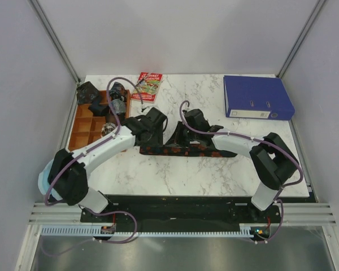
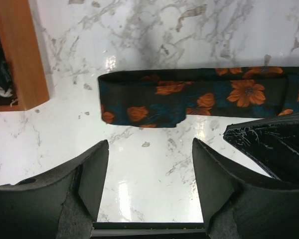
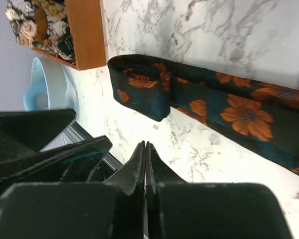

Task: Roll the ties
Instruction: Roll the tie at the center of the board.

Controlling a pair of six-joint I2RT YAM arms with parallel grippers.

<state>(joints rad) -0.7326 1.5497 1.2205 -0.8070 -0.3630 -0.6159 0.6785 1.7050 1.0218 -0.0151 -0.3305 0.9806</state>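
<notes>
- Far L: a wooden tray (image 1: 86, 125) w/ compartments sits at the left edge of the table (image 1: 203, 175). Small dark tie bundles (image 1: 118, 93) lie in its far cells, and another dark bundle is at its far-left corner.
- Your left gripper (image 2: 149, 149) hangs over bare marble just R of the tray. Its fingers (image 2: 94, 169) stand well apart w/ nothing btwn them, and as far as you can see they touch nothing.
- Just beyond those fingertips lies the long tie (image 2: 199, 97), black w/ orange flowers + teal patches. It's flat on the marble, running L-R across the table centre. Its L end is folded back on itself in a short double layer, near the tray but apart from it.
- A red-and-green booklet (image 1: 148, 86) lies at the far edge, behind the left gripper.
- Your right gripper (image 3: 145, 149) is just R of the left one. Its fingers are pressed together w/ nothing pinched. The tips are over marble close beside the tie, short of its folded end. Can't tell if they touch cloth or table.
- Far R: a blue binder (image 1: 257, 97) lies flat at the far-right corner, well apart from the tie.
</notes>
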